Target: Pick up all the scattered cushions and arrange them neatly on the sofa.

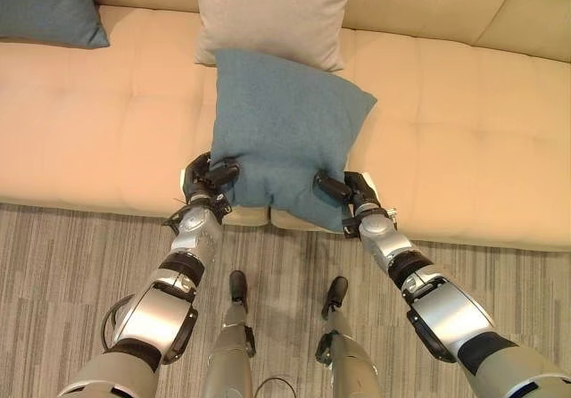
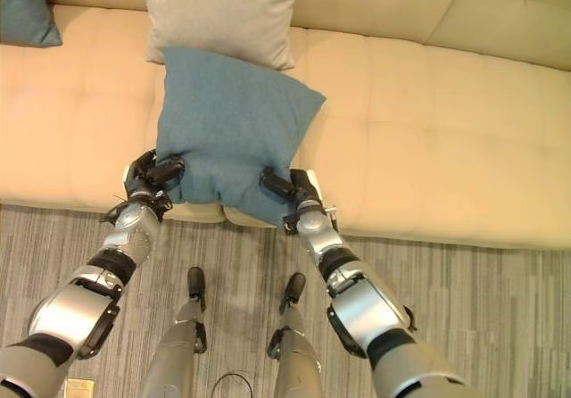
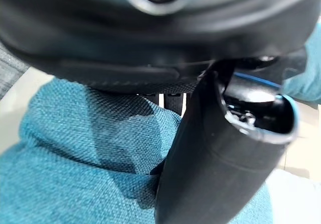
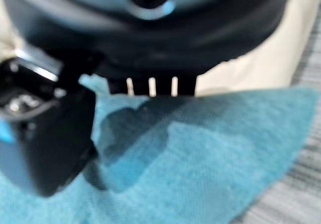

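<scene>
Both thumbs pinch the teal cushion's (image 1: 284,130) near corners: left hand (image 1: 207,179) at 7 o'clock, right hand (image 1: 346,189) at 5. The cushion hangs over the sofa's (image 1: 464,148) front edge, its far edge touching a beige cushion (image 1: 272,10) at 12. Another teal one (image 1: 46,5) sits at 10. Both hands are still closing their grip; bare seat lies open at 3.

Bright even light, wrist views blurred

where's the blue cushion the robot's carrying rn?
Blue cushion sits mid-view over the sofa seat's front edge, pinched between left hand and right hand, overlapping the beige cushion behind.
</scene>
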Tool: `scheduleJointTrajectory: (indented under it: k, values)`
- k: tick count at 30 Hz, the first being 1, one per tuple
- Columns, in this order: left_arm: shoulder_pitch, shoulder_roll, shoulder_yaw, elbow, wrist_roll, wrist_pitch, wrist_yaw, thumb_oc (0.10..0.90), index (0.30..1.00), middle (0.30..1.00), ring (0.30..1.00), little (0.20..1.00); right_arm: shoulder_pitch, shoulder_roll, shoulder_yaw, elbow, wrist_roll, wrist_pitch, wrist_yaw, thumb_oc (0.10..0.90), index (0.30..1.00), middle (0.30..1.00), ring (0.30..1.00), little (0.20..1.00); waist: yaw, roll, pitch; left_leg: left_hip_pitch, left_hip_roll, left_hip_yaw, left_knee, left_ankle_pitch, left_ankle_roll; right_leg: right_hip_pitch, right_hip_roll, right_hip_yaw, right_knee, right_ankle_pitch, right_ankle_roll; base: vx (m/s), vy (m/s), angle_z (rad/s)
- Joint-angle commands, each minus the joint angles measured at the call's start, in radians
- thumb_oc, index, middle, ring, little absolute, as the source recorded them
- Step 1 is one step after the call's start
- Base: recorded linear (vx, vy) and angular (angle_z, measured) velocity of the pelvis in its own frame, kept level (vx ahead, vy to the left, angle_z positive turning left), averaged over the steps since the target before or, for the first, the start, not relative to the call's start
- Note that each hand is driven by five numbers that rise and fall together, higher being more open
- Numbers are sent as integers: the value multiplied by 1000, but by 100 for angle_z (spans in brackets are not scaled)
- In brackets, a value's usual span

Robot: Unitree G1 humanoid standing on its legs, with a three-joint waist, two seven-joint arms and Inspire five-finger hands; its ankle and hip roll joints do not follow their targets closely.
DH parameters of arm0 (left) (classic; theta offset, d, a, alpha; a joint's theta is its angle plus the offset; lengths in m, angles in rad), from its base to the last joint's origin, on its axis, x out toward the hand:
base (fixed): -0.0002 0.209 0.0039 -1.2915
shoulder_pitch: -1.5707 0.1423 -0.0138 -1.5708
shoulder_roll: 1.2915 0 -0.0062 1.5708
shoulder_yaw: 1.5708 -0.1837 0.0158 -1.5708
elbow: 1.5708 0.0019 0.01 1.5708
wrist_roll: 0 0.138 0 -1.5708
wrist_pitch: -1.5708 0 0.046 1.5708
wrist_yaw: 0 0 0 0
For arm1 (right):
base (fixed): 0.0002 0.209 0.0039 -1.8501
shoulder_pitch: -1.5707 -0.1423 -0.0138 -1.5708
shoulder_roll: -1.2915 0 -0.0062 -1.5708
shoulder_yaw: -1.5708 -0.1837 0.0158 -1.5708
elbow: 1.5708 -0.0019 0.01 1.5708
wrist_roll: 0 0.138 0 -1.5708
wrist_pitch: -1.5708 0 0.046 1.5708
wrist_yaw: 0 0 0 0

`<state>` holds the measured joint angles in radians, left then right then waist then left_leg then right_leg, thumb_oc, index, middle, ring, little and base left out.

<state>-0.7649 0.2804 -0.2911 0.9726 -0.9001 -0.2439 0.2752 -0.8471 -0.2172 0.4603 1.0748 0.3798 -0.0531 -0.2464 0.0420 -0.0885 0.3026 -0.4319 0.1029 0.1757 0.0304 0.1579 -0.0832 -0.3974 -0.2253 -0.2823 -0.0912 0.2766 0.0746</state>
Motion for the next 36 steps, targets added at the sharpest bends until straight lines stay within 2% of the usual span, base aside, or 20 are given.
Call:
scheduleJointTrajectory:
  k: [1, 4, 5, 8, 11, 15, 17, 18, 19, 21, 22, 24, 26, 28, 30, 31, 32, 33, 34, 36]
  values:
    - [-117, -266, -60, -167, -58, -86, -89, 400, 300, 300, 300, 300, -26, 167, 13, -125, 48, -71, 30, 400, 300, 300, 300, 300, -8, 129, -7, 47, 4, -69, -118, -16, -77, 133, -128, 30, 4, -119, 187, 62, 28, -9]
    - [-52, -277, -73, -273, -58, -101, -84, 400, 300, 300, 300, 300, 53, 150, -14, -249, 52, -92, 4, 400, 300, 300, 300, 300, -21, 137, -26, 67, -1, -58, -118, -24, -69, 139, -134, 43, 4, -117, 187, 52, 36, -14]
    - [45, -266, -141, -436, 12, -94, -107, 400, 300, 300, 300, 300, 192, 101, -33, -447, -25, -108, -13, 400, 300, 300, 300, 300, -48, 169, -52, 116, -12, -38, -118, -43, -57, 173, -150, 49, 4, -126, 187, 123, 61, -16]
    - [94, -270, -188, -509, 51, -79, -133, 400, 300, 300, 300, 300, 246, 75, -69, -534, -58, -112, -18, 400, 300, 300, 300, 300, -63, 200, -79, 147, -19, -14, -118, -56, -48, 186, -155, 57, 4, -125, 187, 116, 56, -7]
    - [156, -285, -250, -621, 26, -70, -174, 400, 300, 300, 300, 300, 295, 54, -84, -655, -105, -109, -16, 400, 300, 300, 300, 300, -92, 243, -90, 245, 10, 68, -118, -78, -32, 218, -179, -26, 70, -145, 187, 77, -50, -22]
    - [177, -276, -273, -664, 52, -81, -179, 400, 300, 300, 300, 300, 309, 49, -66, -699, -142, -109, -6, 400, 300, 300, 300, 300, -104, 249, -94, 314, 66, 138, -118, -70, -47, 255, -187, -109, 143, -191, 175, 54, -247, -72]
    - [226, -242, -286, -698, 83, -78, -192, 400, 300, 300, 300, 300, 348, 14, -67, -751, -182, -130, -14, 400, 300, 300, 300, 300, -120, 244, -115, 370, 168, 180, -118, -19, -85, 271, -96, -59, 194, -291, 142, 142, -693, -69]
    - [227, -242, -287, -698, 83, -78, -191, 400, 300, 300, 300, 300, 349, 14, -67, -751, -182, -129, -14, 400, 300, 300, 300, 300, -118, 245, -114, 371, 169, 181, -118, -19, -86, 271, -94, -58, 194, -291, 141, 240, -739, -80]
    - [248, -231, -288, -709, 82, -75, -204, 400, 300, 300, 300, 300, 351, -3, -61, -771, -205, -134, -14, 400, 300, 300, 300, 300, -126, 243, -125, 419, 217, 208, -118, 12, -84, 284, -30, -46, 196, -333, 111, 257, -567, -89]
    - [255, -234, -293, -718, 69, -73, -204, 400, 300, 300, 300, 300, 364, -10, -67, -782, -192, -138, -17, 400, 300, 300, 300, 300, -128, 238, -122, 455, 227, 205, -104, 39, -93, 319, -10, -40, 189, -358, 105, 200, -616, -106]
    - [244, -251, -303, -714, 54, -61, -204, 400, 300, 300, 300, 300, 390, -26, -89, -823, -158, -149, -34, 400, 300, 300, 300, 300, -143, 217, -112, 420, 265, 250, 42, 77, -91, 360, 29, -44, 163, -359, 75, 24, -464, -88]
    - [239, -254, -311, -697, 68, -58, -205, 400, 300, 300, 300, 300, 396, -36, -90, -837, -153, -145, -32, 400, 300, 300, 300, 300, -153, 205, -118, 415, 280, 294, 111, 56, -87, 374, 43, -40, 140, -357, 54, 95, -539, -76]
    - [199, -261, -328, -687, 121, -67, -182, 400, 300, 300, 300, 300, 387, -45, -83, -877, -156, -144, -29, 400, 300, 300, 300, 300, -138, 183, -123, 338, 133, 180, 302, -66, -27, 387, 76, 22, 80, -332, 22, 133, -533, -124]
    - [182, -259, -343, -701, 165, -77, -172, 400, 300, 300, 300, 300, 413, -35, -84, -907, -126, -163, -14, 400, 300, 300, 300, 300, -128, 168, -127, 283, 4, 116, 310, -156, 8, 410, 105, 76, 54, -325, 23, 136, -242, -154]
    - [182, -259, -343, -701, 165, -77, -172, 400, 300, 300, 300, 300, 413, -35, -84, -907, -126, -163, -14, 400, 300, 300, 300, 300, -128, 168, -128, 283, 3, 117, 309, -156, 8, 409, 104, 77, 54, -325, 23, 86, -68, -103]
    - [177, -260, -345, -701, 181, -79, -168, 400, 300, 300, 300, 300, 424, -41, -84, -914, -131, -165, -6, 400, 300, 300, 300, 300, -126, 170, -130, 280, -43, 107, 269, -181, 22, 420, 114, 98, 46, -325, 27, 298, -93, -70]
    - [188, -262, -347, -710, 191, -78, -175, 400, 300, 300, 300, 300, 437, -42, -90, -905, -136, -168, -2, 400, 300, 300, 300, 300, -103, 180, -134, 235, -150, 33, 205, -182, 38, 443, 147, 149, 39, -321, 32, 378, -126, -106]
    - [195, -254, -344, -720, 197, -82, -182, 400, 300, 300, 300, 300, 448, -41, -92, -902, -137, -170, 2, 400, 300, 300, 300, 300, -87, 185, -140, 235, -189, -11, 148, -159, 36, 449, 170, 175, 35, -319, 34, 602, -153, -166]
    - [230, -219, -337, -759, 229, -78, -192, 400, 300, 300, 300, 300, 469, -39, -91, -900, -165, -177, 13, 400, 300, 300, 300, 300, -39, 202, -151, 270, -256, -157, 20, -134, 62, 461, 241, 268, 64, -338, 33, 503, -119, -256]
    - [246, -193, -330, -792, 230, -74, -184, 400, 300, 300, 300, 300, 494, -51, -109, -921, -185, -169, 15, 400, 300, 300, 300, 300, -48, 212, -153, 345, -236, -122, 6, -167, 107, 450, 227, 238, 214, -387, 65, 489, -56, -306]
